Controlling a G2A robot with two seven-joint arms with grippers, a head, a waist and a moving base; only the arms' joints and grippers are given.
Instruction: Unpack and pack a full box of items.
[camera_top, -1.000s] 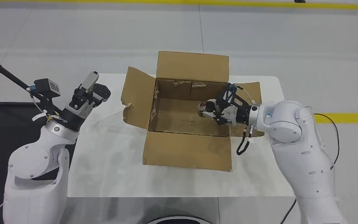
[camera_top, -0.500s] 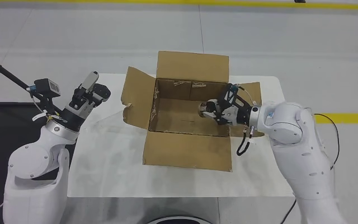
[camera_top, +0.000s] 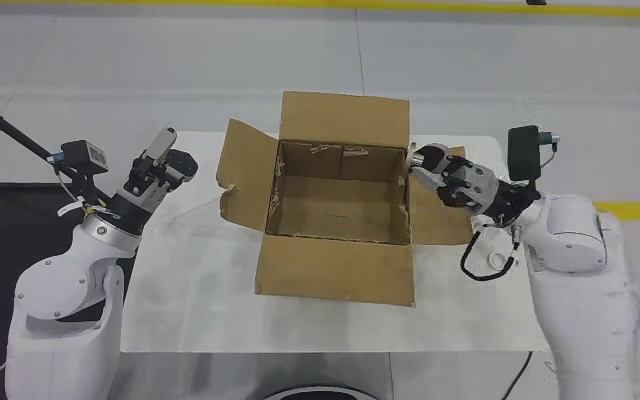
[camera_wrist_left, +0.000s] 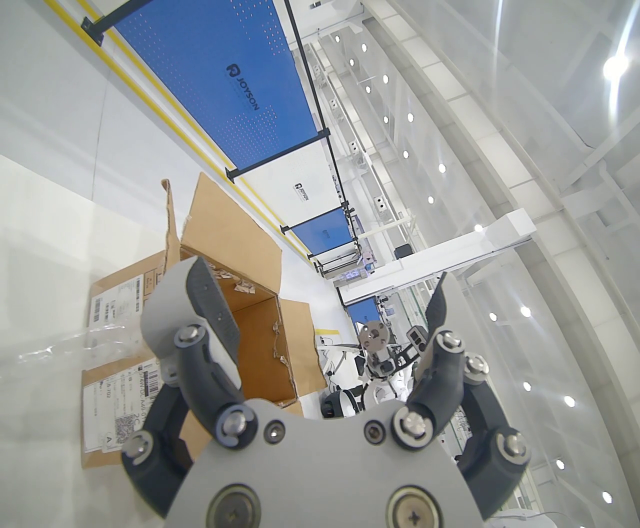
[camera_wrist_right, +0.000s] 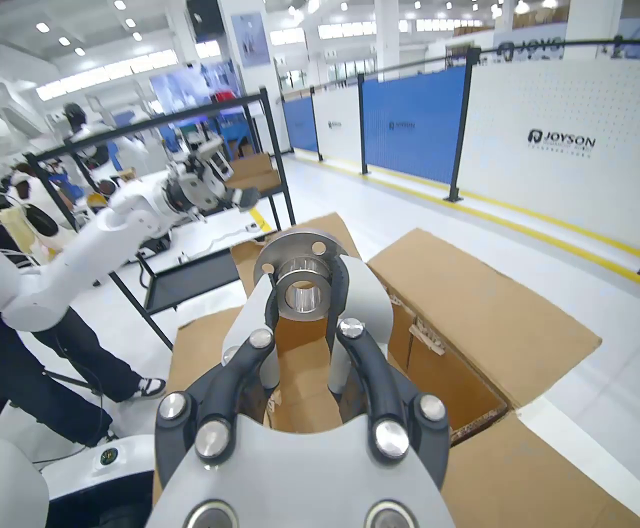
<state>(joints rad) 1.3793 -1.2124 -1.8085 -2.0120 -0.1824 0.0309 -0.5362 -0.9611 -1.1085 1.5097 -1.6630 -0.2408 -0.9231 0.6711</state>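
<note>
An open cardboard box (camera_top: 340, 200) stands in the middle of the white table (camera_top: 190, 300), all flaps spread; its floor looks bare. My right gripper (camera_top: 425, 162) hangs above the box's right wall and right flap, shut on a round metal flange part (camera_wrist_right: 299, 272) with bolt holes and a central bore. The box (camera_wrist_right: 475, 320) lies below it in the right wrist view. My left gripper (camera_top: 165, 160) is held up over the table's left end, well away from the box (camera_wrist_left: 240, 310), open with nothing between its fingers (camera_wrist_left: 200, 300).
A sheet of clear plastic film (camera_top: 195, 215) lies on the table beside the box's left flap (camera_top: 245, 175). Bare table stretches in front of the box and to its left. A black rack (camera_wrist_right: 165, 280) stands on the floor beyond the table.
My right gripper has pulled back out of the box, rising and moving right with the metal flange part in it. The left arm has not moved.
</note>
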